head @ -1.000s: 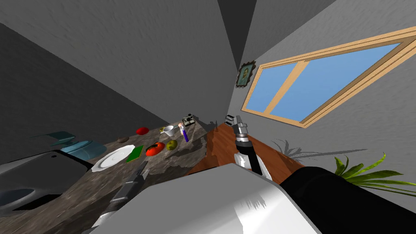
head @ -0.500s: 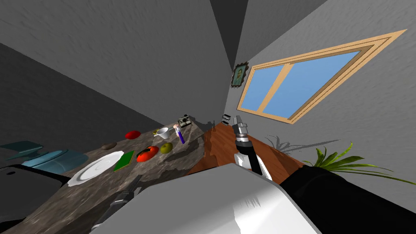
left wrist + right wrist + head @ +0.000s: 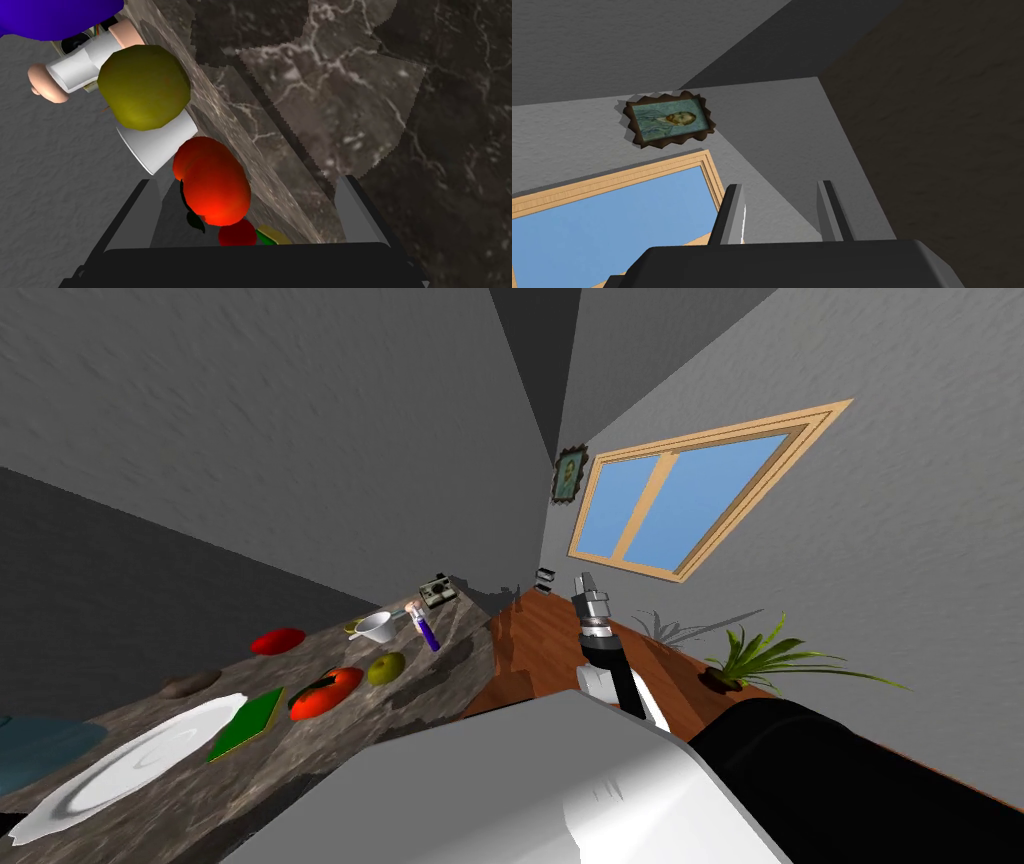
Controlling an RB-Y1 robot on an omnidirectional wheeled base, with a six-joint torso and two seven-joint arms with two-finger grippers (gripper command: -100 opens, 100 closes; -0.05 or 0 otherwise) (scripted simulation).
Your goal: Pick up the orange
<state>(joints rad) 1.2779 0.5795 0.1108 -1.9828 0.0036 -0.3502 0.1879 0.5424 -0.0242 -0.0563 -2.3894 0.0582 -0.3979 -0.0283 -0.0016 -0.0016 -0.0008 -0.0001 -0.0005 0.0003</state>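
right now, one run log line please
left gripper: open | orange: on counter, lined up between fingers, not gripped | right gripper: away from counter

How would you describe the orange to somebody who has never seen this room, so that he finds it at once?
Look at the dark veined counter along the grey wall. Near its middle, between a flat green board and a yellow-green fruit, lies the orange. It is the only orange-red round fruit there, and it has a dark leaf on it.
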